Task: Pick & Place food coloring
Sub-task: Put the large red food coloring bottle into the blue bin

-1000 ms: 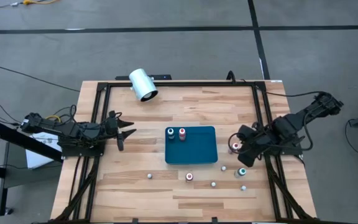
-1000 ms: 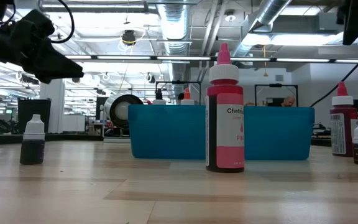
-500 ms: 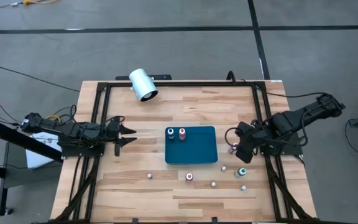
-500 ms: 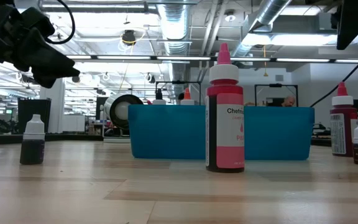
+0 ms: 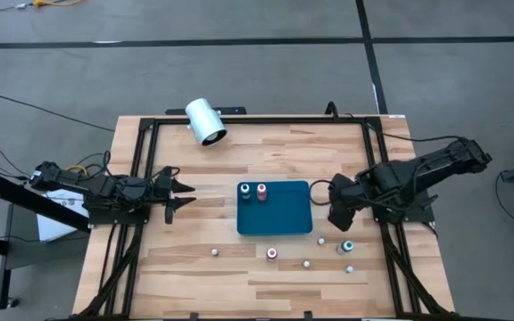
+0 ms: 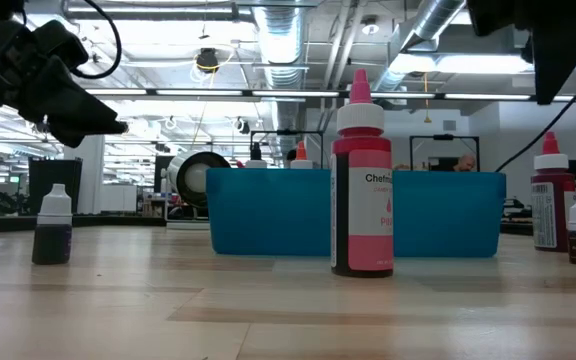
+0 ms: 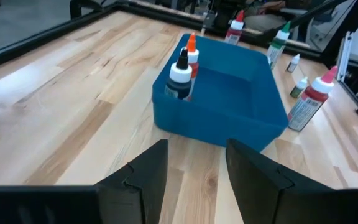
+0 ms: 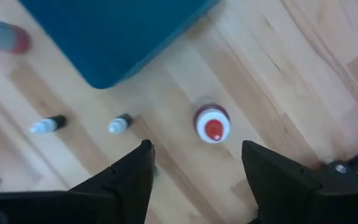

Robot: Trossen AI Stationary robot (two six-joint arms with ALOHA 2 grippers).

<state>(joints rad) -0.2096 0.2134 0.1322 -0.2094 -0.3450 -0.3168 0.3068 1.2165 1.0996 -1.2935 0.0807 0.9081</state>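
While two bottles stand in the teal plastic tray [image 5: 275, 209], most tiny food coloring bottles [image 5: 271, 253] wait near the desk's front edge.
Right gripper [image 5: 336, 217] hovers part-open, empty, above a red-capped bottle [image 8: 212, 123]; left gripper [image 5: 182, 195] waits open at the left edge.

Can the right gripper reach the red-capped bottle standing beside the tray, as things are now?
Probably yes. The right gripper is open above the red-capped bottle, which stands alone on bare wood beside the teal tray.

two bottles [image 5: 253, 191] in tray [image 5: 279, 218] | loose bottles [image 5: 306, 263] on table [image 5: 257, 152] around its near-right corner
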